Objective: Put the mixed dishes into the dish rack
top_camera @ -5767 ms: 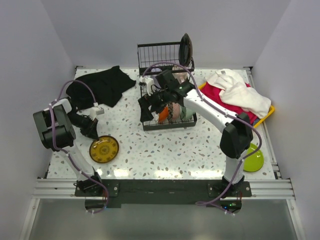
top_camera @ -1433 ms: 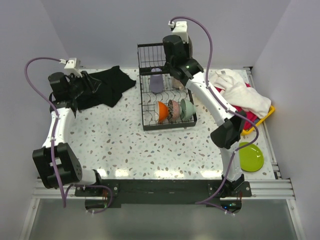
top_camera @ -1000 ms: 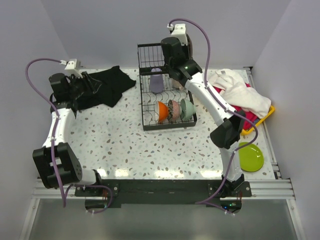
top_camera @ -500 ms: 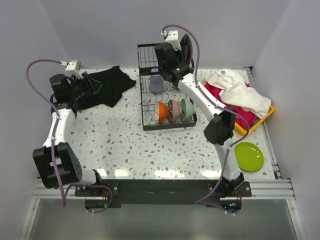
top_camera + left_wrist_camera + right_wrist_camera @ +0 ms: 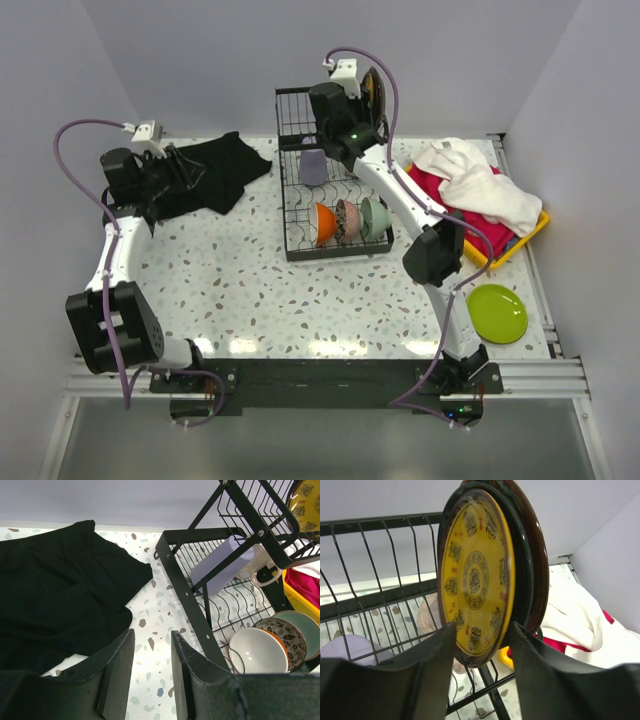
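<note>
The right hand (image 5: 481, 630) is spread astride the yellow plate (image 5: 475, 575), upright in the rack (image 5: 370, 601); it looks stiff, slippery, breakable: grip its rim.

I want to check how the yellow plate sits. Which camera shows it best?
Right wrist: the yellow plate stands upright in the rack, its patterned face filling the frame. Top external shows only its edge; left wrist catches just a corner of it.

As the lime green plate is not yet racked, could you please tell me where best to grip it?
Probably its rim, from above on the side nearest the right arm's base: the lime green plate lies flat on the table, so only its edge can be pinched.
</note>
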You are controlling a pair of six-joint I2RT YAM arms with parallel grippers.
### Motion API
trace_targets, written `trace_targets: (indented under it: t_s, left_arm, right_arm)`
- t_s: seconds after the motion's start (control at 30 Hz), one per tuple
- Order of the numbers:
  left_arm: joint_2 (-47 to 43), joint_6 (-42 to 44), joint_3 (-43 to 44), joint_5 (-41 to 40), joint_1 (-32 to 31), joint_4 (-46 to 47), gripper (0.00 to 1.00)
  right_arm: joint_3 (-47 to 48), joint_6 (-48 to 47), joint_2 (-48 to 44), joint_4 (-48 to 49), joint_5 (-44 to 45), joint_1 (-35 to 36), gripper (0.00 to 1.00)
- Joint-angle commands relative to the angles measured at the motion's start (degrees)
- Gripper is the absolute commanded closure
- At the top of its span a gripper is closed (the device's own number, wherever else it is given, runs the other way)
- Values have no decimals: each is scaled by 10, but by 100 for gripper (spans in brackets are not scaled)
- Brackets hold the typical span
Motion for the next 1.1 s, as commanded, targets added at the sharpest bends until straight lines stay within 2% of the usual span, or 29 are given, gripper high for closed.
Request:
trace_targets:
  t_s: [0.0,0.17,0.33,0.4,0.47,0.5,0.53,0.63,0.67,0.8,0.83,0.93,1.0,1.07]
  left_arm:
    - [-11,-14,-3,9,-3,26,60]
    - [-21,-17,-9,13,-3,28,58]
    - [-26,-19,-14,13,-10,29,58]
    - [-27,-22,-15,14,-12,30,58]
    - [-30,-22,-15,14,-15,31,58]
    - [-31,-22,-15,14,-17,31,58]
    - [-33,-22,-16,12,-18,30,58]
    - [-33,-27,-16,3,-21,25,58]
    - [-33,-33,-16,2,-22,18,58]
    - [-31,-34,-19,44,-37,13,58]
    - [-33,-24,-19,58,-41,12,57]
    - [-33,-17,-12,97,-53,24,56]
    - [-29,-16,-3,111,-61,26,55]
    - [-26,-19,9,134,-75,40,55]
  right_arm:
    - [25,-6,-52,29,-18,6,43]
    - [-38,-29,-127,44,-36,36,35]
    - [-47,-15,-161,10,-32,45,33]
    - [-56,-15,-165,18,-19,43,36]
    - [-63,-19,-168,20,-19,43,47]
    - [-64,-16,-170,21,-20,42,56]
    - [-69,-16,-171,21,-25,41,60]
    - [-76,-9,-177,10,-47,39,61]
    - [-78,-8,-179,6,-54,37,55]
    - [-125,-29,-237,-25,-129,21,38]
    - [-150,-29,-250,-40,-177,12,36]
    - [-201,-30,-305,-119,-277,-22,40]
    - [-230,-16,-329,-142,-304,-42,41]
    - [-264,-13,-363,-153,-368,-76,48]
